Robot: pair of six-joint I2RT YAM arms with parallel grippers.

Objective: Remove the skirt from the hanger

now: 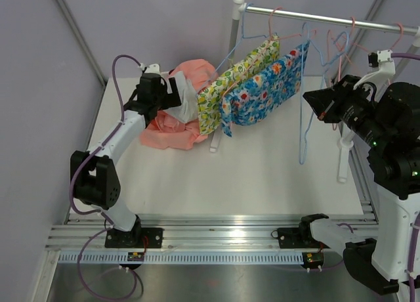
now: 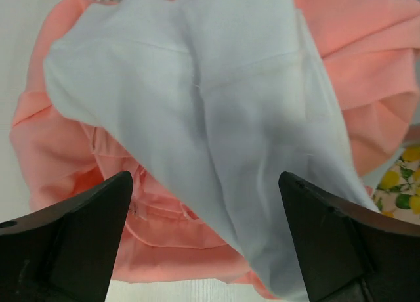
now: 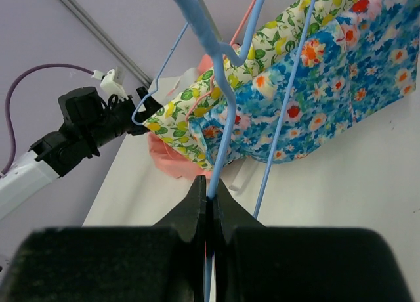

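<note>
- The pink skirt [image 1: 172, 132] is lying in a crumpled heap at the centre left of the top view, on the white table [image 1: 262, 177]. It is sitting just left of the two hanging garments.
- A pale grey skirt [image 2: 197, 105] is draping over the pink cloth and filling the middle of the left wrist view.
- The left gripper [image 2: 205, 207] is hovering over this heap with its jaws spread wide. The pale skirt is running down between the two dark fingers [image 2: 92, 216], and neither finger is pressing on it.
- The right gripper [image 3: 209, 190] is pinching the thin wire of a blue hanger [image 3: 221, 141], its jaws closed tight upon it at the lower centre of the right wrist view.
- No cloth is showing on the blue hanger.
- A lemon-print skirt [image 1: 239, 75] and a blue floral skirt [image 1: 269, 85] are hanging side by side from the metal rail [image 1: 315, 16] in the upper right of the top view.
</note>
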